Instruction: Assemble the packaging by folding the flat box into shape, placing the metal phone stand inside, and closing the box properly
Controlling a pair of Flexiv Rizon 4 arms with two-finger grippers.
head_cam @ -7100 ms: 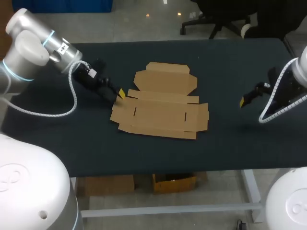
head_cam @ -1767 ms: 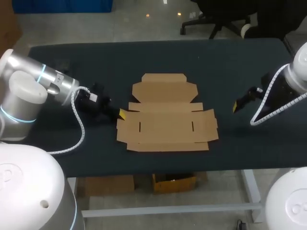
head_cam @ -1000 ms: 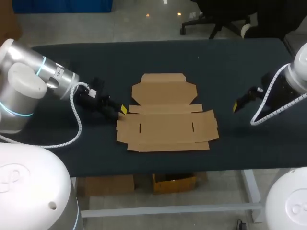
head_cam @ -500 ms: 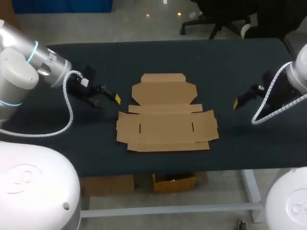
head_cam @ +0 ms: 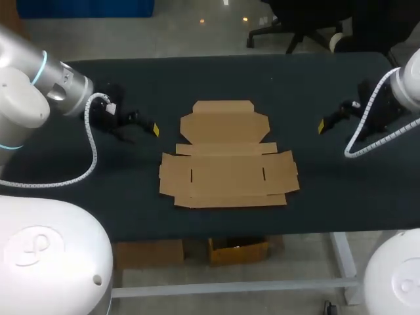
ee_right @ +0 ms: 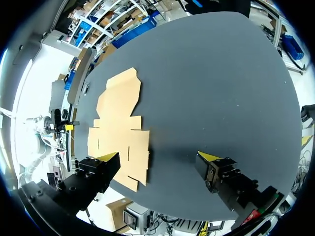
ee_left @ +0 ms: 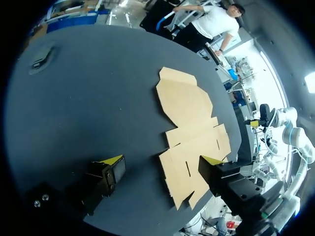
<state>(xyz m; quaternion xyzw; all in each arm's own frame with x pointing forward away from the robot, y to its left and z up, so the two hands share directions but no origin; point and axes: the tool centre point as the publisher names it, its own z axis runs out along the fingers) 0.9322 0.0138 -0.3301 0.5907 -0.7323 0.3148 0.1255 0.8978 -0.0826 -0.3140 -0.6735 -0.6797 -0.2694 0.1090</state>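
Flat box [head_cam: 226,161] lies unfolded at mid table [head_cam: 197,85], between my arms; left gripper [ee_left: 162,160] and right gripper [ee_right: 160,156] hover wide open (both empty), well apart from it; my worry: a one-sided push could slide the thin card rather than raise a flap.

**Robotics lab: two-arm test station**

Two white jointed robot arms, the left arm [head_cam: 33,92] and the right arm [head_cam: 410,88], flank one dark worktop [head_cam: 131,190]. White coiled cables [head_cam: 90,141] hang from both. A flat cardboard box [head_cam: 226,174] lies between them.
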